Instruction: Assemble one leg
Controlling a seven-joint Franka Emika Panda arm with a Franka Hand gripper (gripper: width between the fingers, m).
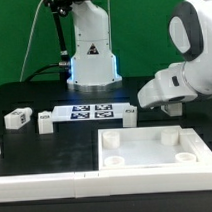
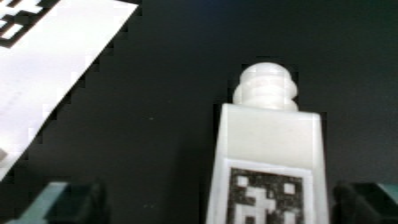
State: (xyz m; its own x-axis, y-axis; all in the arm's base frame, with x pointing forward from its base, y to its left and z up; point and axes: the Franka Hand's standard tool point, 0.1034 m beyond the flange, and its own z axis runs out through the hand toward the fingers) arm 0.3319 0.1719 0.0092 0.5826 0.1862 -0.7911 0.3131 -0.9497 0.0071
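One leg (image 2: 270, 150) fills the wrist view: a white post that appears to lie flat on the black table (image 2: 160, 140). Its tag (image 2: 267, 195) faces up and its knobbed screw end (image 2: 267, 85) points away from the gripper (image 2: 214, 200).

Gripper state: spread wide, holding nothing. Two dark fingertips (image 2: 63, 200) show at either side of the leg, each with bare table between it and the leg's side.

Key relation: the leg's near end sits between the fingers. Its long axis runs straight out ahead, crosswise to the line along which the jaws close. Judgement: closing would pinch the two long sides. The coming move is to close the fingers. The gap looks somewhat wider on one side.

The marker board (image 2: 54, 60) lies near, at an angle to the leg and apart from it.

Exterior view: the gripper (image 1: 175, 107) hangs low over the table, to the exterior view's right of the marker board (image 1: 94, 112) and behind the tray (image 1: 155, 131). A small tagged block (image 1: 129, 113) sits at the board's right end. It is not this same leg. Two more blocks (image 1: 16, 118) (image 1: 45, 119) lie to the board's left.

Containers: the tray's four round corner sockets (image 1: 114, 141) all look empty. Judgement: no leg is mounted yet.
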